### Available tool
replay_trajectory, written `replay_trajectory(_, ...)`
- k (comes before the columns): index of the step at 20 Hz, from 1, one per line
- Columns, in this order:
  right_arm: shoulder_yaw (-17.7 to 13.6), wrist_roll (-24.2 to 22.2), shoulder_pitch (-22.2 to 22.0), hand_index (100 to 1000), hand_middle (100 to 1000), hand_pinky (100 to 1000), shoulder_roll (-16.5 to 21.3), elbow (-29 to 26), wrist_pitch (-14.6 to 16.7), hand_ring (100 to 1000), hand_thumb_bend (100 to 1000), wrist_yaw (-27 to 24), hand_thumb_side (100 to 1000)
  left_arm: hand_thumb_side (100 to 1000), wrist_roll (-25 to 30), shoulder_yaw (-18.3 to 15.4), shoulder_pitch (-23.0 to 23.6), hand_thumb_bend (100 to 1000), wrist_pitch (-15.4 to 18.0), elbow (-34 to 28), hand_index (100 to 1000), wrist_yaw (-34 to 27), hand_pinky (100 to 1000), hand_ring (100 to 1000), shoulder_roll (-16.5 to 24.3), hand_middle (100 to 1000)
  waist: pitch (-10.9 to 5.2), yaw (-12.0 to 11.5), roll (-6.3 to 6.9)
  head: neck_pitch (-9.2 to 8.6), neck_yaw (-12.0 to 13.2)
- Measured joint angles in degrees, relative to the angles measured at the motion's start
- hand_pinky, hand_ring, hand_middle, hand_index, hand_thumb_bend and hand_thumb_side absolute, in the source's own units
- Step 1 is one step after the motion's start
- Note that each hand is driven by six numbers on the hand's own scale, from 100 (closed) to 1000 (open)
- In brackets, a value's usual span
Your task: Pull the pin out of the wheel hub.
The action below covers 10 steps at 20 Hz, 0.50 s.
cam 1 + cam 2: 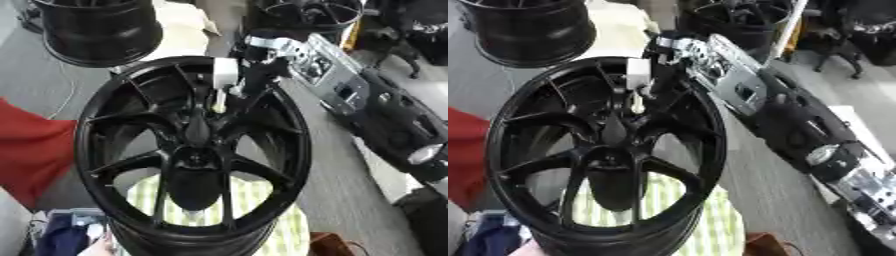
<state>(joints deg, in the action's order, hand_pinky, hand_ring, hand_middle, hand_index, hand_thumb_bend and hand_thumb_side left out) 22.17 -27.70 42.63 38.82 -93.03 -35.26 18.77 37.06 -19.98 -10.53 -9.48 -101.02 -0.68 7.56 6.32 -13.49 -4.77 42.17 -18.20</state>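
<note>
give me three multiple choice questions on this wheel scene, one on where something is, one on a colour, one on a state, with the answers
1. Where is the right hand?
A. over the upper rim of the wheel, reaching toward its centre
B. flat on the floor
C. under the wheel

2. What colour is the cloth seen through the lower spokes?
A. plain blue
B. green and white check
C. orange

3. What are the right hand's fingers doing?
A. spread flat on the cloth
B. curled shut on nothing
C. closed on a small pale pin above the hub

Answers:
1 A, the arm comes in from the upper right and the hand sits inside the top rim.
2 B, the check pattern shows between the spokes.
3 C, the pale piece sits at its fingertips.
</note>
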Motion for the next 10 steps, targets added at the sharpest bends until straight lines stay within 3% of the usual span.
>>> replay_trajectory(6, -3.4, 0.9, -1.0, 551, 617, 100, 5.2, -5.9, -0.9, 290, 238, -1.3, 177, 581, -0.3, -0.1, 0.5, 100, -0.3, 0.0, 812, 0.0, 585, 560, 0.0, 584, -0.97, 1.7, -0.03, 0.03, 1.0)
replay_trajectory(10, -8.9, 3.2, -6.6, 548, 617, 100, 10.9, -11.2, -1.5, 280, 253, -1.9, 179, 580, -0.7, -0.6, 1.1, 100, -0.5, 0.0, 812, 0.0, 584, 560, 0.1, 584, -1.61, 3.8, -0.25, 0.08, 2.4)
